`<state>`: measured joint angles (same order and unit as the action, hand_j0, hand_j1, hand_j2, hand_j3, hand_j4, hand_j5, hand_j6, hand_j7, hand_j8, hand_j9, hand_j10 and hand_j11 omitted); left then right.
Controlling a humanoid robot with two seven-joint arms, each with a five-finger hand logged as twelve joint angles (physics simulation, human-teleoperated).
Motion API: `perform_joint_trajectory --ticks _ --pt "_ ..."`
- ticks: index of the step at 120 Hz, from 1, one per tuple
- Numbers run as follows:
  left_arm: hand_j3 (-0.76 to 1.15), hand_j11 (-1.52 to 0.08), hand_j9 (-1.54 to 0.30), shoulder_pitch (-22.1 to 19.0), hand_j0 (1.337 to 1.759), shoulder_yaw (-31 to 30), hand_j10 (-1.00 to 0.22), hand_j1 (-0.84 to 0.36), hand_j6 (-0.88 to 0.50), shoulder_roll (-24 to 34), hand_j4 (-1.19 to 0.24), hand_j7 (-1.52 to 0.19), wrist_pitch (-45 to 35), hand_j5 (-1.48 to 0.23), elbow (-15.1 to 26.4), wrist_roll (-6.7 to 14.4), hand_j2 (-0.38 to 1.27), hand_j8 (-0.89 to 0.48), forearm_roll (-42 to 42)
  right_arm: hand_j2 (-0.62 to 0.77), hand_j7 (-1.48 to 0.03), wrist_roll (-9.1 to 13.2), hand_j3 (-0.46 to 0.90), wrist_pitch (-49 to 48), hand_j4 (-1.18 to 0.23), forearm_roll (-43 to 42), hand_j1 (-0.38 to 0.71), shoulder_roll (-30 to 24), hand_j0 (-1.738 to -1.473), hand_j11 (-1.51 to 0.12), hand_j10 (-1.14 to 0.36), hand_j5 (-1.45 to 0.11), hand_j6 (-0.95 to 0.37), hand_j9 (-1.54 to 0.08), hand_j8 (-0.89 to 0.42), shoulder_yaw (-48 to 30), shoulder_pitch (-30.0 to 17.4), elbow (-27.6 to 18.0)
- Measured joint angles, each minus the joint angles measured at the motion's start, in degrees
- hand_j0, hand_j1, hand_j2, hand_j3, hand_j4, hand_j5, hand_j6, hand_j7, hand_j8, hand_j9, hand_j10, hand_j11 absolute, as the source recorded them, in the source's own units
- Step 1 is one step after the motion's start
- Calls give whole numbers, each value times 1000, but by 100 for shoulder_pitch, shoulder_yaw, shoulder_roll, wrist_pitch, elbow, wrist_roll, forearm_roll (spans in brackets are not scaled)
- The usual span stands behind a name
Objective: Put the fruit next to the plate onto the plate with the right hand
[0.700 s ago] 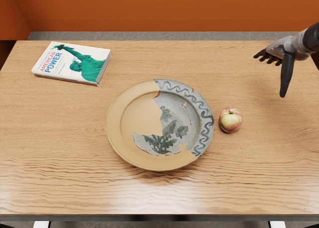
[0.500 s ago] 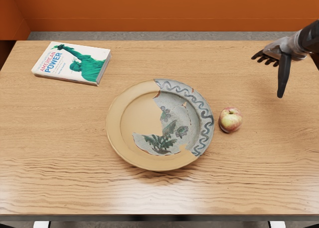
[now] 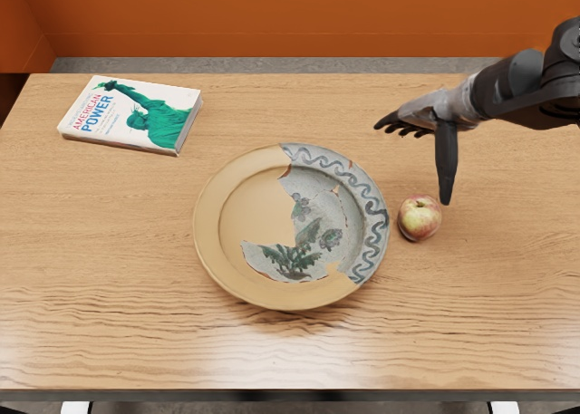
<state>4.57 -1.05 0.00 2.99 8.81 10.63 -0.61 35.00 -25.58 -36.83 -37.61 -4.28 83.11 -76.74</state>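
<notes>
The apple lies on the tabletop just beside the plate, on the side toward the tabletop's right edge. The right hand hovers near the apple, open with fingers spread, holding nothing.

Grey forearm, black-fingered robot hand

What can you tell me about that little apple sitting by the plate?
The apple is small and round, its skin red blushed with yellow-green, with a stem dimple on top. It sits upright on the wooden table, just right of the plate rim and seemingly not quite touching it. The right hand hovers above it with fingers spread, one digit pointing down near the apple's upper right. Nothing grips the apple.
</notes>
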Motion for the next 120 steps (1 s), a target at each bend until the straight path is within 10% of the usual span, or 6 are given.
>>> perform_joint_trajectory --ticks 40,120 --pt "0 -11 -11 -4 1658 0 -9 339 -9 0 -9 -11 -1 -11 -1 0 2 -9 0 1 0 0 0 2118 -3 -1049 -349 -276 -1658 0 -2 0 -5 0 -3 43 -780 -1211" --pt "0 -11 -11 -1 1658 1 -9 339 -9 0 -9 -11 -1 -11 -1 0 2 -9 0 2 -1 0 0 3014 -5 -2121 -348 -343 -1658 -2 -4 -2 -7 -2 -5 38 -1952 -1517"
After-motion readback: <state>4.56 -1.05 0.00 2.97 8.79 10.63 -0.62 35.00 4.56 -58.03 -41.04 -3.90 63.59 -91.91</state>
